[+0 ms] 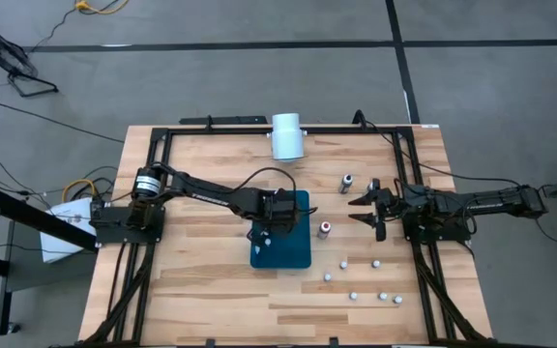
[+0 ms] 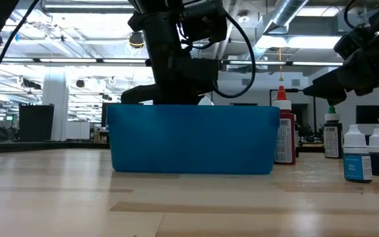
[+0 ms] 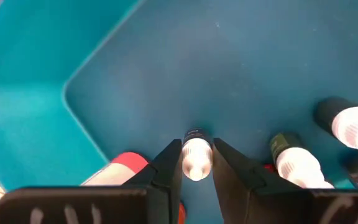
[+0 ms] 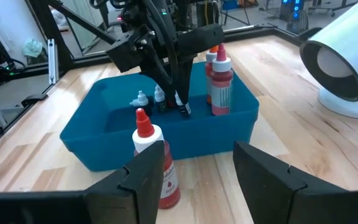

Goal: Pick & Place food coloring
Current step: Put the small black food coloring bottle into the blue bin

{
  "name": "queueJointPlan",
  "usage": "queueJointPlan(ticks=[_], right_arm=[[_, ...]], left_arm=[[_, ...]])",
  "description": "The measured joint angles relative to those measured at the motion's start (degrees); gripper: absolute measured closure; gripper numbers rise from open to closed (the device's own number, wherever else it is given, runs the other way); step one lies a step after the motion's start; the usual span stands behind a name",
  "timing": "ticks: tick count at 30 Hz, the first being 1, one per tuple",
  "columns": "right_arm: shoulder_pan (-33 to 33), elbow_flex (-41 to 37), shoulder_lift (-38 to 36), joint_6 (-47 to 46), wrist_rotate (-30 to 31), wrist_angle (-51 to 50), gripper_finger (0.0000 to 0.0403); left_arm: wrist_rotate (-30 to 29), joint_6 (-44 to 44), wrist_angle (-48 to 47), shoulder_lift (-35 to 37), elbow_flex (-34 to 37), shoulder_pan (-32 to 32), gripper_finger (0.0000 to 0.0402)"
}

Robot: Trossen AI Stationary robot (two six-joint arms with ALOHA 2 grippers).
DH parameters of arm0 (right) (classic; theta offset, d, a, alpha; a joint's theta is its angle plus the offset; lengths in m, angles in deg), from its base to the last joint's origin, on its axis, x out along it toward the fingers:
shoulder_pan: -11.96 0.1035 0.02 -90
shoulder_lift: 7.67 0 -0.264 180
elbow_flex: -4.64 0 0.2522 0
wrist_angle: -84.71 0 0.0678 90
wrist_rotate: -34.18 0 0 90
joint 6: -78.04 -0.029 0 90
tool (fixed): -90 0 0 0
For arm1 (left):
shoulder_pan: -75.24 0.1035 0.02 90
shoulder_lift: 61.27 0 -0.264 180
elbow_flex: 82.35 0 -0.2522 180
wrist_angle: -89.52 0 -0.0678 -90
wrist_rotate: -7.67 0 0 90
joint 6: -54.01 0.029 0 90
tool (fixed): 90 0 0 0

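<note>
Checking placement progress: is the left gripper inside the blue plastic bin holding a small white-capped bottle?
Yes, the left gripper has its fingers closed on a small white-capped bottle above the blue bin's floor.

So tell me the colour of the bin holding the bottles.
Blue-teal bin; clearest in the right wrist view.

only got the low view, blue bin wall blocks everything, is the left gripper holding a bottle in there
Observer: Yes. The left wrist view shows the left gripper shut on a small pale-capped bottle inside the blue bin.
Operator: anything else in the bin already
Observer: At least two more bottles sit beside it on the bin floor.
Operator: how many loose ones left on the table
Observer: The high view shows about six small whitish bottles scattered on the table to the right of the bin.
</note>
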State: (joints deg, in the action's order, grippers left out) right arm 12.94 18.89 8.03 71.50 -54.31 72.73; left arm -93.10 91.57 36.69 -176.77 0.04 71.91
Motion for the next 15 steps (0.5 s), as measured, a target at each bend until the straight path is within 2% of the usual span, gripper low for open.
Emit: queueJointPlan(ticks=[4, 15], right_arm=[[-0.01, 0.01, 0.0, 0.0, 0.01, 0.0, 0.0219], [-0.01, 0.01, 0.0, 0.0, 0.01, -0.02, 0.0219]], left_arm=[[0.0, 0.03, 0.03, 0.0, 0.0, 0.0, 0.0332], [-0.05, -1.24, 0.22, 0.0, 0.0, 0.0, 0.0284]])
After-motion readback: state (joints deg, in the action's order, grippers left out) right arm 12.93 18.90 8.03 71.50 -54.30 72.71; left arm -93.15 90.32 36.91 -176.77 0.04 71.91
